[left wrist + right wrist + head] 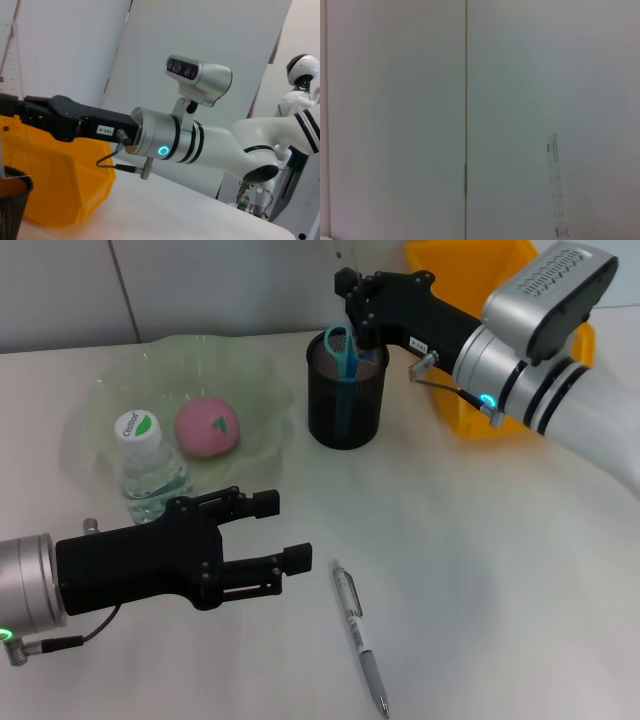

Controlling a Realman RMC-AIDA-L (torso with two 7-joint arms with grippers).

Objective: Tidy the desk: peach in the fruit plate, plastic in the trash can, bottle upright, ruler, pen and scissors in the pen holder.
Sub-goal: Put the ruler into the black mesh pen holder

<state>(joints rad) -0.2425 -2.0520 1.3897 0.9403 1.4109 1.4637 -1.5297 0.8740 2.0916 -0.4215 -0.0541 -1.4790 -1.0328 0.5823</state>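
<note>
The right gripper (352,302), clamping the clear plastic ruler (556,185) above the black wire-mesh pen holder (346,400), should descend vertically, clearing its rim; beside, the left gripper (283,532) gaped empty.

Silver wrists, glowing green and cyan rings; black-bodied grippers, thin cables

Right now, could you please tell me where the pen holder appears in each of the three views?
Head view: the pen holder stands upper centre on the desk, scissors inside, right pincer above it.
Left wrist view: only its rim and mesh wall show in the lower left corner.
Right wrist view: not in it.
Shared landmark: the yellow trash can beside it.
</note>
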